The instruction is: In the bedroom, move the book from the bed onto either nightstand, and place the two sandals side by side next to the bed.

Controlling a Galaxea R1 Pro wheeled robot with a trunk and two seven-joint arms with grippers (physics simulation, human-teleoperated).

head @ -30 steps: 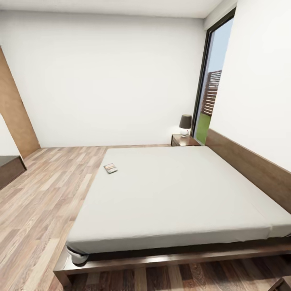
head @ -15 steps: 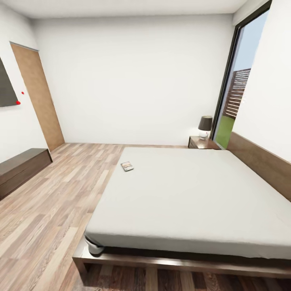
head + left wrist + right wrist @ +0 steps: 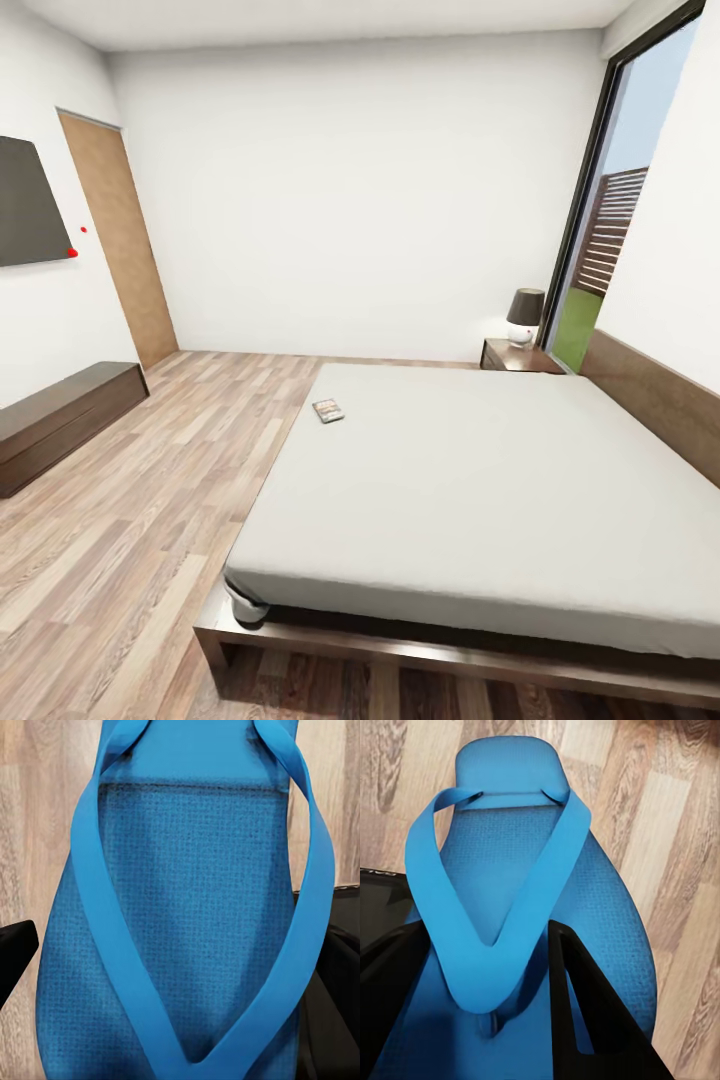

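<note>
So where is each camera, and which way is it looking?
Head view: up on the robot's head, looking across the bedroom at the bed, the book and the nightstand.
Left wrist view: by the left gripper, facing a blue sandal; dark fingers at both edges.
Right wrist view: by the right gripper, facing the other sandal; black fingers alongside.
Both wrist views share the wood floor.

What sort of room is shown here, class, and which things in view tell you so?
Most likely a bedroom: a large low bed with a pale mattress, a small dark nightstand bearing a lamp beside it, and a wood-plank floor.
</note>
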